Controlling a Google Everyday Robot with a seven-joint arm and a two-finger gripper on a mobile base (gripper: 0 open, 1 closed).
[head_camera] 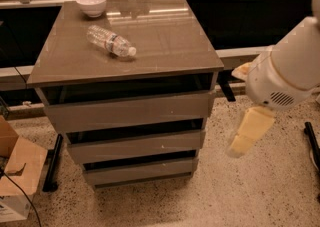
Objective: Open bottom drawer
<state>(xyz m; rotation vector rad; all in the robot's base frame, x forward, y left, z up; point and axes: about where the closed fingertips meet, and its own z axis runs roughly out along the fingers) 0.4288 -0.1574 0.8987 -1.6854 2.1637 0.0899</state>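
The bottom drawer point(140, 171) is the lowest of three taupe fronts on the grey-brown cabinet point(125, 66). A thin dark gap runs above its flat, handle-less panel, which sits set back beneath the middle drawer front point(135, 146). My white arm point(285, 78) reaches in from the right. Its pale yellow gripper point(242, 141) hangs down over the floor, to the right of the cabinet at about the height of the middle drawer. It is apart from all the fronts.
A clear water bottle point(111, 41) lies on the cabinet top and a white bowl point(91, 4) stands at its back left. A cardboard box point(17, 176) sits on the floor at the left. A black bar point(52, 163) lies beside the cabinet. Speckled floor point(210, 201) lies in front.
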